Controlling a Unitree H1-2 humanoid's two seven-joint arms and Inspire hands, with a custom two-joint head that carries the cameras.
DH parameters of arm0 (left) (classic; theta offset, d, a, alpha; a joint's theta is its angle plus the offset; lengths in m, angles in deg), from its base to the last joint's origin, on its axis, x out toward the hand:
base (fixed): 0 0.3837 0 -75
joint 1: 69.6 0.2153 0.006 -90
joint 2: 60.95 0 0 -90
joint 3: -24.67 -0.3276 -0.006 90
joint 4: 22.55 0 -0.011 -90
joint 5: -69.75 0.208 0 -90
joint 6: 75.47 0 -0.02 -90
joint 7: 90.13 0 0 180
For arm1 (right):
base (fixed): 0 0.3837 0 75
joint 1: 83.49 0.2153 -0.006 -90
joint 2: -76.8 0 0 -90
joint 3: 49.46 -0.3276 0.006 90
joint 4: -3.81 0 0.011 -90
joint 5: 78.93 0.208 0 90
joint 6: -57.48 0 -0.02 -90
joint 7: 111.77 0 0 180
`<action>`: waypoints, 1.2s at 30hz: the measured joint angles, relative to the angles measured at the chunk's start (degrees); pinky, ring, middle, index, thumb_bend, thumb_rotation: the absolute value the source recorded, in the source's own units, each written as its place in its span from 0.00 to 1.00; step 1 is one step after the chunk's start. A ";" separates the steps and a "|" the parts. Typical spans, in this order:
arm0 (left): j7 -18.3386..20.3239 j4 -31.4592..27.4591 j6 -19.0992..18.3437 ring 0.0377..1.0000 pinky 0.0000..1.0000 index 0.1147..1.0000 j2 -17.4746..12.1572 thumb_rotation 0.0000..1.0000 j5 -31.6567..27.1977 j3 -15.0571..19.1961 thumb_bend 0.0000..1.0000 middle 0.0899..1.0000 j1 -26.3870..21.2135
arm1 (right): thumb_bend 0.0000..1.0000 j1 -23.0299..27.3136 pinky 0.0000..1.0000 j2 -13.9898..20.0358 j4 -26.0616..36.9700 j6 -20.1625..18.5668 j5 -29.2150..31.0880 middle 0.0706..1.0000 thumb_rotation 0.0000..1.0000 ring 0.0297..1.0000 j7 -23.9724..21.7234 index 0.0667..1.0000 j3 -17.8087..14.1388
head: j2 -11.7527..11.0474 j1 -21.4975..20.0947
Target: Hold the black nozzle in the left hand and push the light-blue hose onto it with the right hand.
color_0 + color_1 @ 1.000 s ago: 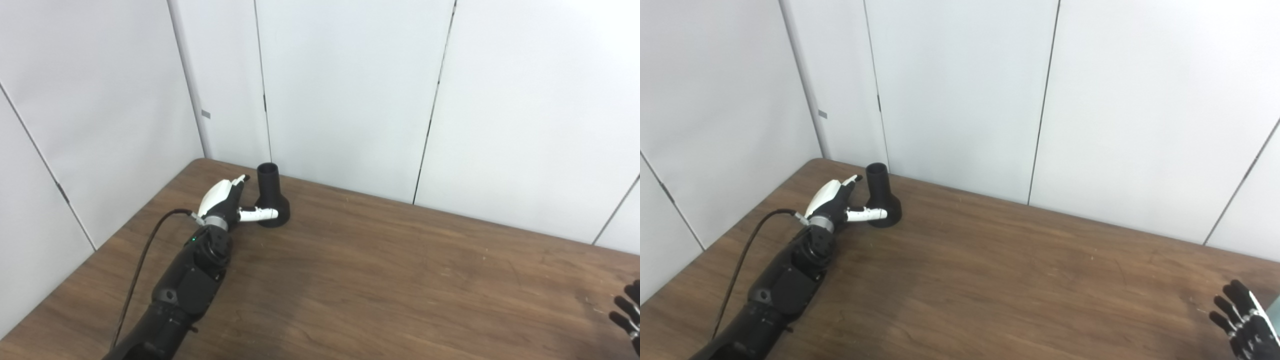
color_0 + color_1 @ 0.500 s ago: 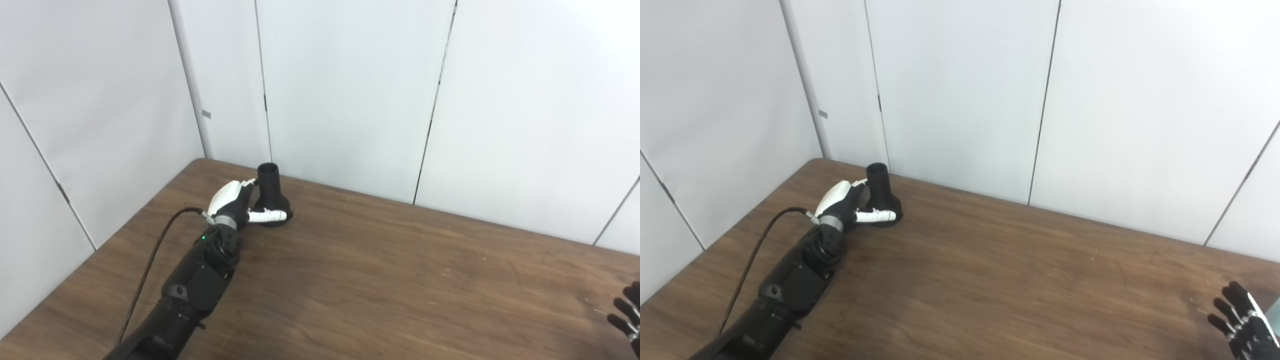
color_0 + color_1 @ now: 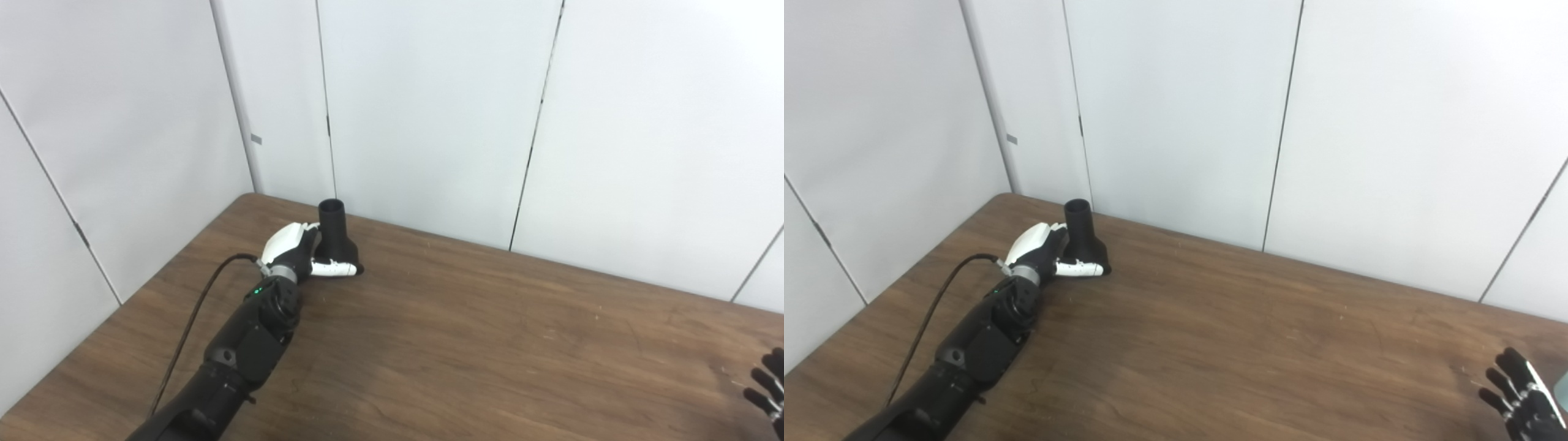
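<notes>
While my left hand point(image 3: 293, 252) sits at the far-left corner of the table point(image 3: 465, 343), its fingers are pressed against the left side of the black nozzle point(image 3: 336, 236), with the white thumb point(image 3: 332, 269) reaching across the near side of the flared base. I can't tell if the grip is actually closed; the fingers look cupped round the thing rather than clamped. Nozzle stands upright on its wide base, narrow open neck up, close to the far table edge and the white wall panels point(image 3: 429, 110). Left forearm runs from the bottom-left edge up to it, green light on near the wrist, black cable point(image 3: 190, 321) looping off to the left over the tabletop.

My right hand point(image 3: 1522, 401) is way off at the near-right corner, well apart from the nozzle, fingers spread, holding nothing, partly cut by the frame edge. Just right of it in the right eye view, a sliver of something pale blue point(image 3: 1562, 387) at the frame edge; too little shows to say what it is.
</notes>
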 measured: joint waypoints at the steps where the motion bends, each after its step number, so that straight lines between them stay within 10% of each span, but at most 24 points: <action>1: 0.01 0.22 -0.02 1.00 1.00 0.83 -0.07 0.48 0.24 -0.24 0.97 1.00 -0.03 | 0.64 -0.11 0.85 -0.13 0.23 -0.01 0.00 0.94 0.99 0.92 0.00 0.94 0.02 | 0.00 0.00; 23: 1.35 2.61 -3.29 0.99 1.00 0.71 -0.02 0.41 1.71 -0.83 0.92 0.94 -1.67 | 0.64 -0.18 0.86 -0.46 0.93 -1.48 0.11 0.94 0.98 0.93 0.02 0.94 0.16 | 0.70 -0.61; 36: -3.41 3.13 2.02 0.92 1.00 0.42 1.10 0.06 -2.02 1.90 0.52 0.82 -1.69 | 0.64 -0.16 0.86 -0.45 0.93 -1.50 0.12 0.94 0.98 0.93 0.00 0.95 0.22 | 1.14 -0.53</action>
